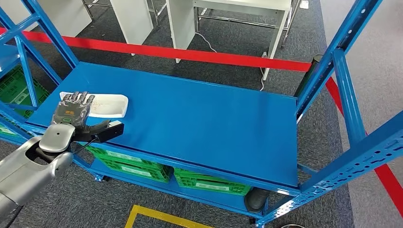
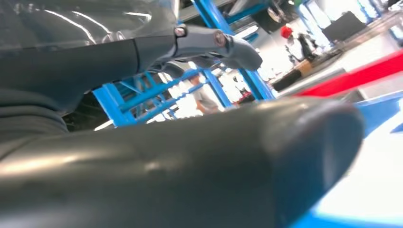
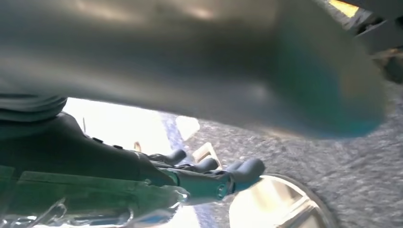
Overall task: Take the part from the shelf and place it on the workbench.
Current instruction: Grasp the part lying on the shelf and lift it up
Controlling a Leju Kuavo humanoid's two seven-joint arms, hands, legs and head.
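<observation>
- Since the coming move turns on where the part [image 1: 108,105] lies against the left hand [image 1: 72,112], start there: the flat white piece sits on the blue shelf [image 1: 199,123] near its left end, and the hand lies over the part's left end, fingers [image 1: 78,99] stretched forward and spread across it.
- The part's long axis runs roughly left to right along the shelf, so most of it extends to the right of the hand, toward the shelf's middle.
- The left hand looks unclosed, its fingers extended and apart; the thumb [image 1: 97,127] points out to the right along the near edge of the part, not visibly pinching it (whether the fingers rest on the part or hover just above it I cannot tell).
- The left arm is plainly the nearer one; the right hand [image 3: 209,175] shows in its own wrist view above grey carpet, fingers loosely extended with nothing between them, so I judge it open.
- Hidden or doubtful: the left end of the part is covered by the hand, so its full outline is not readable.
- In the left wrist view the thumb is blurred and close, with a bright white patch beside it that is probably the part.
- No workbench can be made out with certainty; green crates [image 1: 130,165] sit on the tier below.
</observation>
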